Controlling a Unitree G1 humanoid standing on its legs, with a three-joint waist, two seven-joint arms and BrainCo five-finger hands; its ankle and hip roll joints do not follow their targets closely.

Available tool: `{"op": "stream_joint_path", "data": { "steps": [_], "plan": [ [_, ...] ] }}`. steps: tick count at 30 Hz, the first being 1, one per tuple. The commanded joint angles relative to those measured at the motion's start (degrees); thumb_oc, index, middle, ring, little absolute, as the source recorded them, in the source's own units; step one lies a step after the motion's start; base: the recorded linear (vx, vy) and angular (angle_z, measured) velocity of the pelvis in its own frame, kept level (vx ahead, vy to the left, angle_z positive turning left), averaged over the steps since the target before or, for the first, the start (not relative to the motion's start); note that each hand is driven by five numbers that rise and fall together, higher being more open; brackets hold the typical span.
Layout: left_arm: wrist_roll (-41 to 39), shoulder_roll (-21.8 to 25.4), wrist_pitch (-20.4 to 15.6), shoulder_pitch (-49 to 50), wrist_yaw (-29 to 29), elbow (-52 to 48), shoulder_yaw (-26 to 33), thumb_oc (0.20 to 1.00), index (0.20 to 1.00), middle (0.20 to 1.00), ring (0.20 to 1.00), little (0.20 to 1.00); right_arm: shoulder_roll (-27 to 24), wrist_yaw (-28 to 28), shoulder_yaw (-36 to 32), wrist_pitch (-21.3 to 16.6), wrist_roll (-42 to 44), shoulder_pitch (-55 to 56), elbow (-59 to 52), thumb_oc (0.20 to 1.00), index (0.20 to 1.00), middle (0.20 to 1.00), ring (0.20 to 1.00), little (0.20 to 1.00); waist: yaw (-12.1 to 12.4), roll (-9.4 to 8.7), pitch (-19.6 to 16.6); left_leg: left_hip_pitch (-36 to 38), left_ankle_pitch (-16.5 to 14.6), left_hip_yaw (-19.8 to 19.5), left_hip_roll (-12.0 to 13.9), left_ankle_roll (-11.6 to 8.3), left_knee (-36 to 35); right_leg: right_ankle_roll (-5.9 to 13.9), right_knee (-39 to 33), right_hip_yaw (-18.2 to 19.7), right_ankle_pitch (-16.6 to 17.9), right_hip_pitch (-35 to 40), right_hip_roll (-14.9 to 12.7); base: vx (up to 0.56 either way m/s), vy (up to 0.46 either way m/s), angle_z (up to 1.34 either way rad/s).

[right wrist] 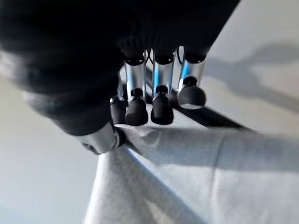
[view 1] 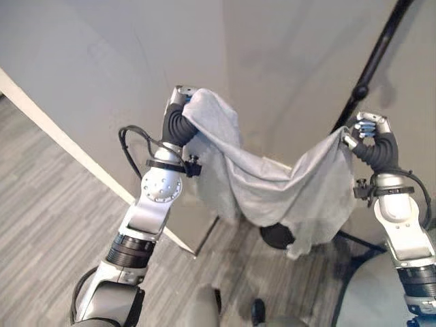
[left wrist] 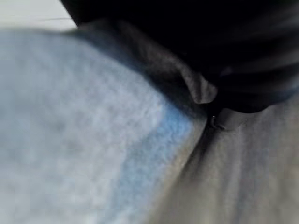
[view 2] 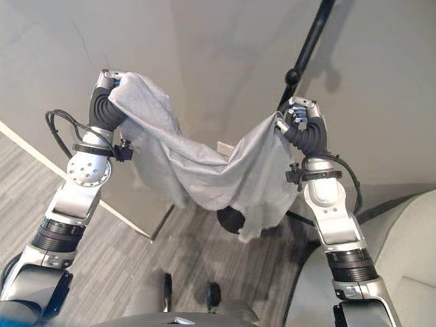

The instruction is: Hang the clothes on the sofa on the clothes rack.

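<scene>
Wall (view 1: 102,48): plain grey, forming an inside corner behind the work. Floor (view 1: 48,225): grey wood-grain planks, with a pale skirting strip (view 1: 61,143) running diagonally along the wall's foot.

Rack (view 2: 310,44): a black pole rising at a slant toward the upper right, with a dark base (view 1: 276,235) on the floor under the cloth's sagging middle. The pole passes just behind the right hand.

Sofa (view 2: 402,252): a light grey cushion edge at the lower right, beside the right arm.

Cloth (view 1: 272,184): one pale grey garment of soft, matte knit, creased and unpatterned. It is off the sofa, held in the air and stretched between both raised hands. The middle droops in a deep curve, with a loose tail hanging lowest toward the right hand's side. It is not on the rack.

Left hand (view 1: 180,95): raised high near the wall, one end of the cloth draped over and partly covering it. Fingers are partly under the fabric, closed on the cloth.

Right hand (view 2: 300,112): raised beside the pole, fingers (right wrist: 161,105) curled down and pinching the other end's edge against the thumb (right wrist: 100,140)
</scene>
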Motion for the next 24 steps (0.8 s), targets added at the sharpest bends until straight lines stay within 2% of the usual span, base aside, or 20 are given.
{"op": "stream_joint_path", "data": {
  "steps": [1,5,24],
  "plan": [
    [-1.01,2.56,-3.23,-3.27,1.0,-1.11,-0.82,0.2,0.2,0.2,0.2,0.2,-3.5,-1.22,-2.16,-2.41,-0.84,1.62,-4.57,0.2,0.2,0.2,0.2,0.2,-0.44,3.51,-5.1,28.48,0.33,1.79,0.21,-1.5,-19.16,10.12,-3.56,1.28,3.75,3.74,-6.38,0.1,0.197,-0.61],
    [-0.32,3.36,-3.3,-1.44,-0.01,-1.85,0.03,0.2,0.2,0.2,0.2,0.2,-1.57,-0.34,-2.35,-1.64,-1.27,3.07,-4.22,0.2,0.2,0.2,0.2,0.2,-0.57,3.64,-8.23,32.6,-1.03,4.13,-1.04,-0.44,-21.96,11.18,-4.91,2.61,4.52,4.17,-8.48,0.15,0.175,-0.75],
    [0.52,4.21,-2.88,1.18,-0.88,-3.48,1.0,0.2,0.2,0.2,0.2,0.2,0.78,0.02,-1.24,-0.75,-3.01,4.2,-4.46,0.2,0.2,0.2,0.2,0.2,-0.32,3.34,-8.86,36.11,-3.58,5.78,-2.53,1.73,-21.96,13.18,-4.77,3.13,5.8,5.25,-11.03,0.02,0.042,-0.02]
  ]
}}
